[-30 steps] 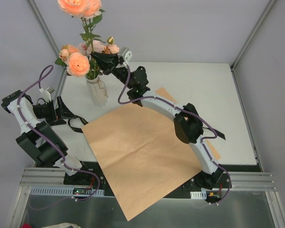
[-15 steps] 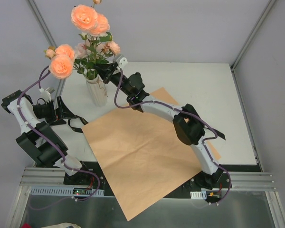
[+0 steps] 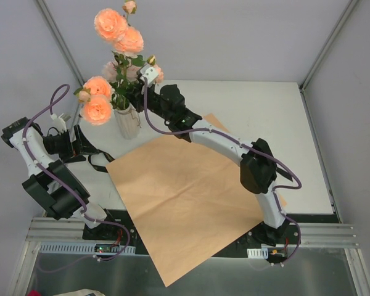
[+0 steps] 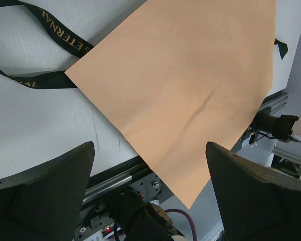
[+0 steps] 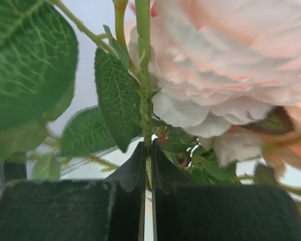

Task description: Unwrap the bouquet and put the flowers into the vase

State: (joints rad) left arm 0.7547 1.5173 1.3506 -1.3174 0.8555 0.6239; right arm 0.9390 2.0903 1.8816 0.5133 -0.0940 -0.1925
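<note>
The flowers (image 3: pixel 114 28), peach-pink roses on thin green stems, stand upright over the vase (image 3: pixel 129 121), a slim whitish glass at the table's back left. Their stems run down to its mouth. My right gripper (image 3: pixel 137 92) is just above the vase, shut on a green stem (image 5: pixel 143 75) between the leaves; a pale rose (image 5: pixel 226 60) fills its wrist view. The bouquet's tan paper (image 3: pixel 185 191) lies spread flat, and its black ribbon (image 4: pixel 55 30) lies loose beside it. My left gripper (image 4: pixel 150 186) hangs open over the table's left edge with nothing in it.
The paper sheet (image 4: pixel 190 90) overhangs the near table edge and the metal rail (image 3: pixel 55 231) beside the arm bases. The right arm stretches diagonally above the paper. Cage posts (image 3: pixel 61 43) stand at the back corners. White tabletop (image 3: pixel 277 123) shows at the right.
My right gripper has lowered the flowers and turned. The rose heads have swung and now stand more upright over the vase. The left arm has not moved.
</note>
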